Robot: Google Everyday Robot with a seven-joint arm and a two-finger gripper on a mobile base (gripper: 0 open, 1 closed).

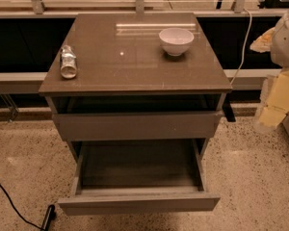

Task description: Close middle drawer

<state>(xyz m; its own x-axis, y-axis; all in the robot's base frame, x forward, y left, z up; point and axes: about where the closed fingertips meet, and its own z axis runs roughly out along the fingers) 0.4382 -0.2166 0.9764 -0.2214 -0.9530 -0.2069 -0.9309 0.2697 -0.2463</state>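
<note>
At the right edge of the view, the gripper [275, 102] hangs beside the cabinet [135, 69], well apart from the target. Open or closed: cannot tell. The middle drawer [138, 203] stands pulled far out, front panel nearest the camera, under the slightly open top drawer [135, 125]. Best approach, as judged: swing round in front of the panel, meet it near centre, and push straight in. An off-centre push likely skews it on its runners.

Lighting: warm and dimmish, falling from above, with a glare streak and one bright spot showing on the tabletop [111, 76]. The bowl [176, 40] is casting a short shadow; deep shadow is lying under the tabletop's front lip. Gripper [274, 105] — at the right edge — is catching pale light.
</note>
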